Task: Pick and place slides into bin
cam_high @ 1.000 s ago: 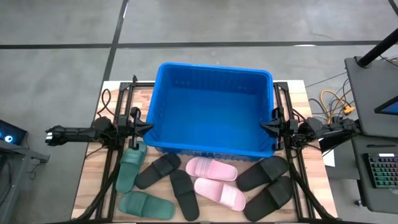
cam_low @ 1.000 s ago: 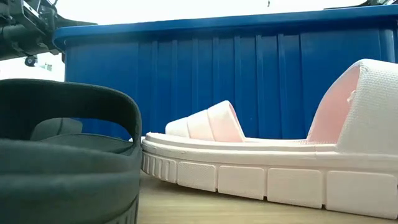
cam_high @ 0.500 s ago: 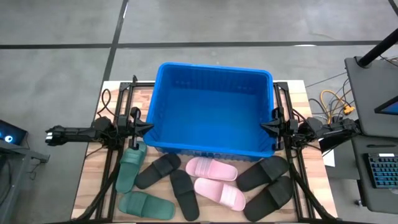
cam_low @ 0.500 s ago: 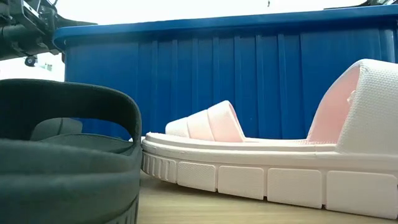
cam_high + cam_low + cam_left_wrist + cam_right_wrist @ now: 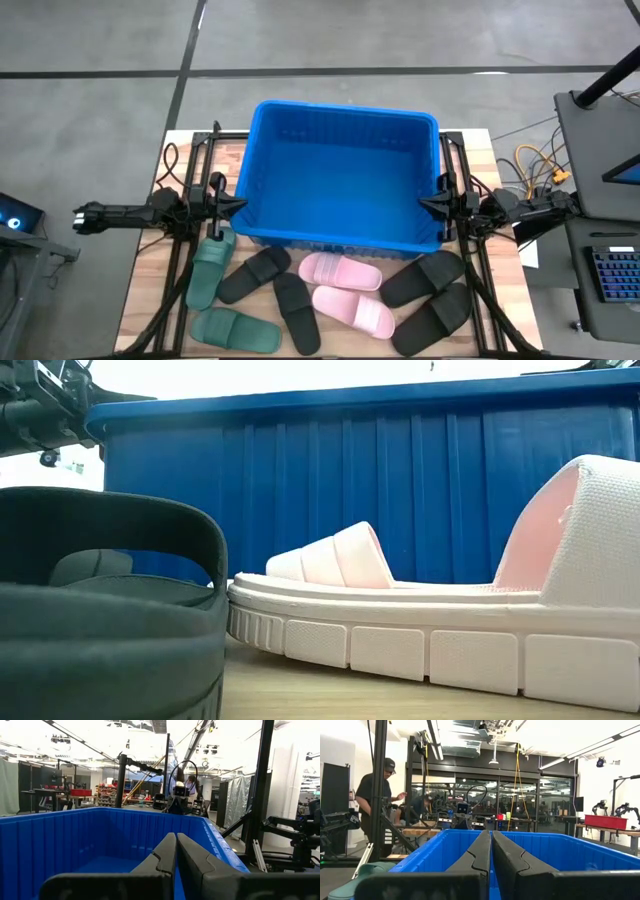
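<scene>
Wooden tabletop, blue bin between two closed hands.
Left hand and right hand pinched shut at bin's ends; slides just beyond.

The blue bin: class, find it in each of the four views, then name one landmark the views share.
High view: the bin fills the table's middle, between both arms.
Low view: its wall spans the background behind a pink slide.
Left wrist view: interior and rim.
Right wrist view: rim and interior.
Shared landmark: the bin's rolled rim.
</scene>
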### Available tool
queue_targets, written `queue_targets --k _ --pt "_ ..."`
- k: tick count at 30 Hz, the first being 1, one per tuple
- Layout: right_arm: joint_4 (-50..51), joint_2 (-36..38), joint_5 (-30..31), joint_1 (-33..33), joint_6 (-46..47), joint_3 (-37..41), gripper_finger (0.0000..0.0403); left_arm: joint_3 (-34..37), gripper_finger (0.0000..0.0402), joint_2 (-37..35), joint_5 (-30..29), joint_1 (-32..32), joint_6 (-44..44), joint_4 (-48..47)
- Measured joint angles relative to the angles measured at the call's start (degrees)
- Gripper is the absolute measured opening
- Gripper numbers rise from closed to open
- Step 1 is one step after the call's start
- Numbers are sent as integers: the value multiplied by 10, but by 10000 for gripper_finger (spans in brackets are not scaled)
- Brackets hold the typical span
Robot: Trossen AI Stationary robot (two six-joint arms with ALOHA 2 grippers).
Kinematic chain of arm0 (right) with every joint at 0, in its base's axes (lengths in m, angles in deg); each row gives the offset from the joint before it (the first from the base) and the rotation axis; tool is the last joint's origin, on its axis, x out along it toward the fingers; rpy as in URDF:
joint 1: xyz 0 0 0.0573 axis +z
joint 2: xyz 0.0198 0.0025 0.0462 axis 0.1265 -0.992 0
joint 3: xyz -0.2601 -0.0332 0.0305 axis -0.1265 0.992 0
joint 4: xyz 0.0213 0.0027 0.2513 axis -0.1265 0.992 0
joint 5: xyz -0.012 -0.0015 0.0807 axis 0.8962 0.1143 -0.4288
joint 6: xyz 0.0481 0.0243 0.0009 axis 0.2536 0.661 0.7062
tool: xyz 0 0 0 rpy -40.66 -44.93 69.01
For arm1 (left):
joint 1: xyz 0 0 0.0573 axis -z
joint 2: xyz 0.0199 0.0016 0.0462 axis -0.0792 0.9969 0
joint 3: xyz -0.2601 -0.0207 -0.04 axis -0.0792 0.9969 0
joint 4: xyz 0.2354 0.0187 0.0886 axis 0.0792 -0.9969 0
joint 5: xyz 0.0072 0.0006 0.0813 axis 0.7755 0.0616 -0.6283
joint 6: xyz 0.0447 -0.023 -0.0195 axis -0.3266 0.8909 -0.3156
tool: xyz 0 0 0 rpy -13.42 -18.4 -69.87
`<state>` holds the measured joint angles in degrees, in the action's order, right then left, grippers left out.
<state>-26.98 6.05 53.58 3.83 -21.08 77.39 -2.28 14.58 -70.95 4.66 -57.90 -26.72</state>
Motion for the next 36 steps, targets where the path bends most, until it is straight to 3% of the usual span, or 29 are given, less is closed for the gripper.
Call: queue_targets --k 36 --pt "0 0 1 0 1 0 9 0 0 0 0 0 0 4"
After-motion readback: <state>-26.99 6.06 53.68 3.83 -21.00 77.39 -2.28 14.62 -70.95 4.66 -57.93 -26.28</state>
